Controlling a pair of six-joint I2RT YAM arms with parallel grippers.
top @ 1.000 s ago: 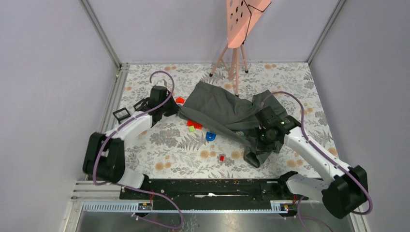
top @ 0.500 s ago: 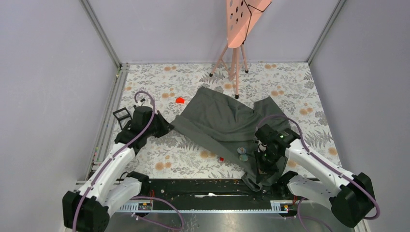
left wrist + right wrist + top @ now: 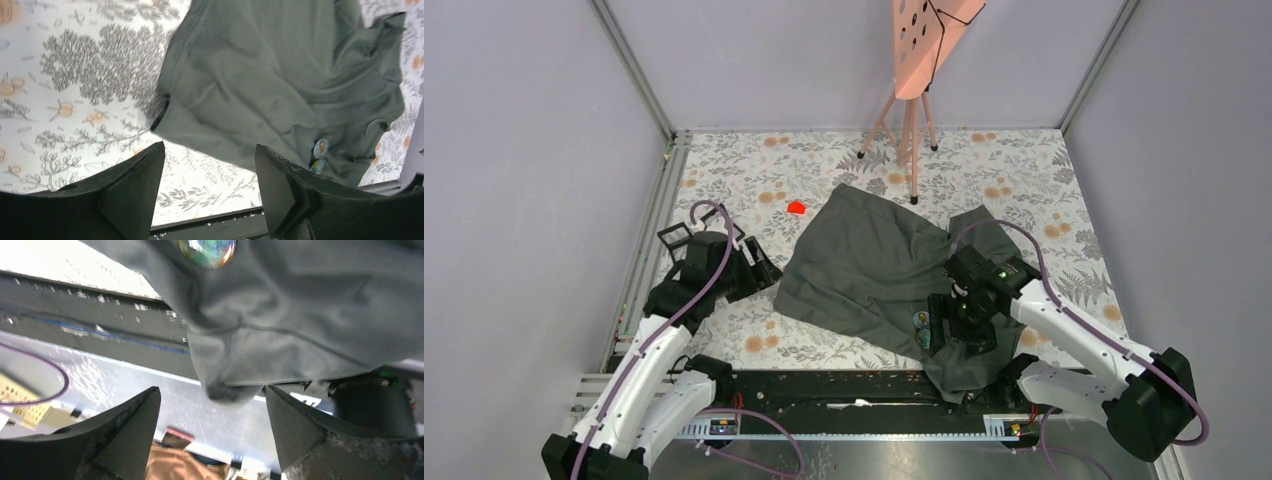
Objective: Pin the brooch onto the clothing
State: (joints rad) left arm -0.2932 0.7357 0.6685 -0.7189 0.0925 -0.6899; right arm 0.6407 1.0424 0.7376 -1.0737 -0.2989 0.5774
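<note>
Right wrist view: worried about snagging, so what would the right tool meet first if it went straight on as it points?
The right tool would likely meet the T-shirt first: its drooping fold hangs between the open fingers, though depth is unclear.

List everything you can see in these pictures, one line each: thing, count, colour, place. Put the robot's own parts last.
T-shirt: one, dark grey, mid-table, near hem hanging over the front edge.
Brooches: two, round, bluish, on the T-shirt's near right part.
Chip: one, red, on the cloth beyond the T-shirt's left corner.
Stand: one, pink, three-legged, at the far edge.
Frames: two, black, square, at the left edge.
Tablecloth: one, white with a floral print, over the table.
Left gripper: one, black, open, left of the T-shirt.
Right gripper: one, black, open, at the T-shirt's near hem.
</note>
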